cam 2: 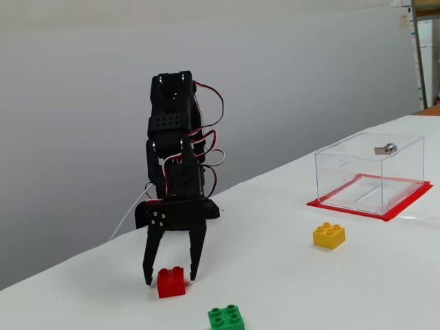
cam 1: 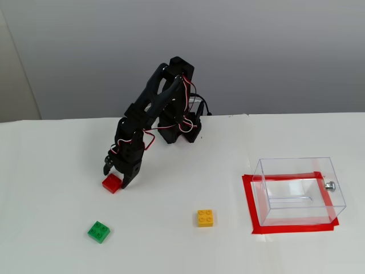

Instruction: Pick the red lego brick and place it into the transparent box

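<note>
Three bricks on the white surface (cam 1: 51,228): one red lego brick (cam 1: 112,183), one green brick (cam 1: 99,231), one yellow brick (cam 1: 205,217). One pincer (cam 2: 169,279) stands spread wide, tips down either side of the red one, not gripping it. One transparent box (cam 1: 299,190) sits well off to the right on a red tape outline (cam 1: 251,209).

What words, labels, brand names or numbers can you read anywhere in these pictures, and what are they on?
None: no readable text shows in either fixed view.
The red lego brick, green brick and yellow brick show only plain studs; any stud lettering is too small to read.
The transparent box and the red tape under it carry no label.
The black arm and its claw show no marking.
</note>
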Robot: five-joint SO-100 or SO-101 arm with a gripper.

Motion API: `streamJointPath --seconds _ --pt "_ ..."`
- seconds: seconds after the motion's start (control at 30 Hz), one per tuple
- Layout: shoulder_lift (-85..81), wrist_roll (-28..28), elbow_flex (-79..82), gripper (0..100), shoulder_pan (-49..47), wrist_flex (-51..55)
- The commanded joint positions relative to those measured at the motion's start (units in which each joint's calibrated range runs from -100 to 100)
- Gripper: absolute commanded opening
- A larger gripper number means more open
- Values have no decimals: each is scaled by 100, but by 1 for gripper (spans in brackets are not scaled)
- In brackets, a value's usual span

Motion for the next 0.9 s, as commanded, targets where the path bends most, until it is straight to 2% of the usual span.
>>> streamJointPath --seconds 0.0,0.23,0.87 --pt "-80 -25 -99 27 82 -66" --pt "-72 -4 -99 15 163 -66" --pt "-530 -25 -90 14 134 21"
